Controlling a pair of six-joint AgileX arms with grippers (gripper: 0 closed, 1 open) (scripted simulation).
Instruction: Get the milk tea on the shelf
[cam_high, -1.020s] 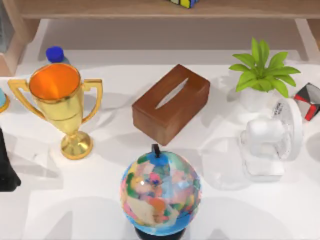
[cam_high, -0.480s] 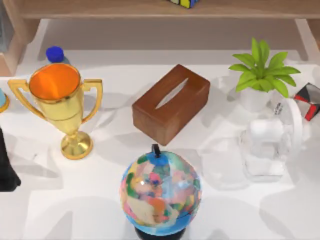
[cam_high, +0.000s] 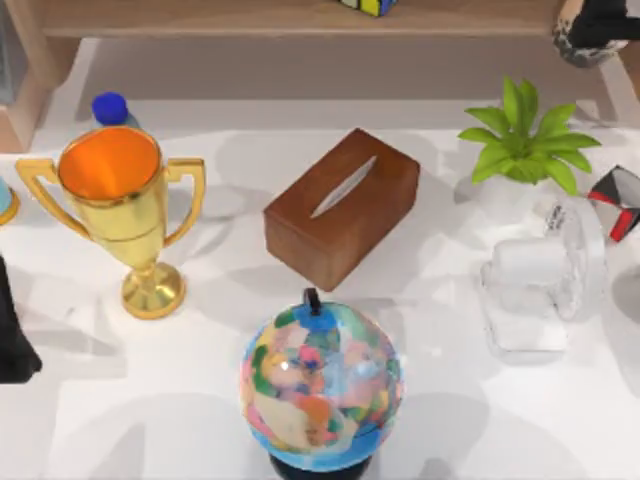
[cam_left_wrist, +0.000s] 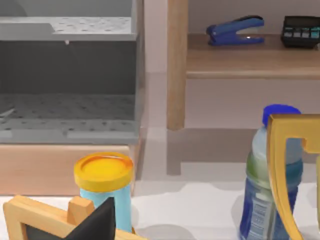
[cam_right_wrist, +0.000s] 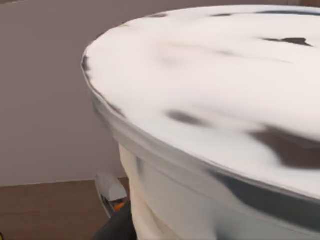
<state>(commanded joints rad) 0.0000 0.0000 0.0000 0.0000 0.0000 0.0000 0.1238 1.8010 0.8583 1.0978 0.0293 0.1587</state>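
From above, you see the small rounded milk tea, speckled cream and dark brown, over the right end of the long light-brown wooden shelf, with the dark right gripper against it (whether it pinches, you cannot tell). Below the shelf on the white table stand a green potted plant, a brown wooden tissue box, a glossy gold trophy and a multicoloured globe. The left arm sits parked left of the trophy.

Your left wrist view shows a blue stapler on the shelf.

Your right wrist view has the milk tea's cream, dark-flecked rounded body pressed close.

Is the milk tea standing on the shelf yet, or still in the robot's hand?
Cannot tell. The milk tea is over the shelf at its right end, under the right hand; contact with the board is hidden.
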